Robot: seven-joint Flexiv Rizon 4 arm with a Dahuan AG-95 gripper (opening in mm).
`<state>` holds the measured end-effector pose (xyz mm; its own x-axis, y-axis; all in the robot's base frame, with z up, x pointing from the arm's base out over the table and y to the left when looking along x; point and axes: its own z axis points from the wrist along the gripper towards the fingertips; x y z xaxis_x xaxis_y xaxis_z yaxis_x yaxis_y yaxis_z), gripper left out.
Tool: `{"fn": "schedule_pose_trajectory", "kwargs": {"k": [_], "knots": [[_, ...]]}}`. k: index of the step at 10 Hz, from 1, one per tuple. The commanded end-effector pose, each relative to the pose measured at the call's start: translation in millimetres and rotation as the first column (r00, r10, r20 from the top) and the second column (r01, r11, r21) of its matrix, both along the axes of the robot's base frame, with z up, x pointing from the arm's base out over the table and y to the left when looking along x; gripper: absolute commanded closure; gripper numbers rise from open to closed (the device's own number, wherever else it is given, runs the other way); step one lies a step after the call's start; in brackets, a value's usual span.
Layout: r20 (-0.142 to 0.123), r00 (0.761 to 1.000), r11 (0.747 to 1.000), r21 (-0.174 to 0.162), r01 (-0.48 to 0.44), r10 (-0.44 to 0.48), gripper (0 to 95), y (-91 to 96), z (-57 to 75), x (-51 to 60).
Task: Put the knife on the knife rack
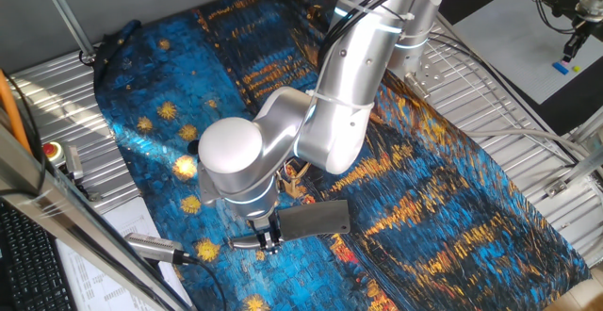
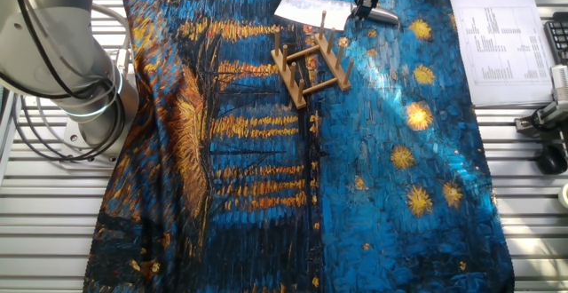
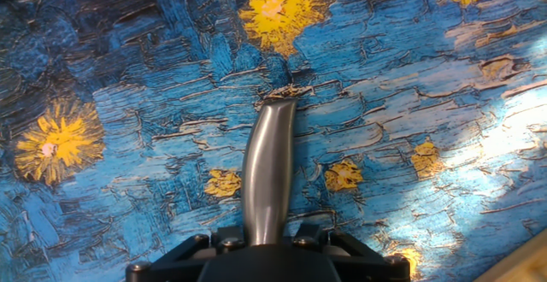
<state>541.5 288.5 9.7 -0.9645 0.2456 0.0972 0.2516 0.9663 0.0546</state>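
Note:
The knife (image 1: 316,219) is a cleaver with a broad grey blade and a rounded silver handle. My gripper (image 1: 268,240) is shut on the handle, with the blade sticking out to the right, low over the blue painted cloth. In the other fixed view the blade (image 2: 302,9) lies just behind the wooden knife rack (image 2: 311,62), and the gripper (image 2: 368,0) holds the handle at the top edge. In the hand view the handle (image 3: 269,162) runs forward from the gripper (image 3: 267,243). In the first fixed view the arm hides most of the rack (image 1: 300,174).
A silver cylinder with a black cable (image 1: 155,247) lies at the cloth's near-left edge. Paper sheets (image 2: 501,35) and a keyboard (image 2: 559,35) lie to the left. The robot base (image 2: 75,71) stands at the back right. Metal slats surround the cloth.

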Motion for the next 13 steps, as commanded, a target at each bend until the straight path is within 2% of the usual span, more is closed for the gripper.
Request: {"fn": "schedule_pose_trajectory", "kwargs": {"k": [1, 13], "knots": [[-0.001, 1.0, 1.0, 0.0, 0.0, 0.0, 57.0, 0.4, -0.4, 0.3], [0.008, 1.0, 1.0, -0.027, 0.002, -0.002, 57.0, 3.1, -3.7, -1.5]]}}
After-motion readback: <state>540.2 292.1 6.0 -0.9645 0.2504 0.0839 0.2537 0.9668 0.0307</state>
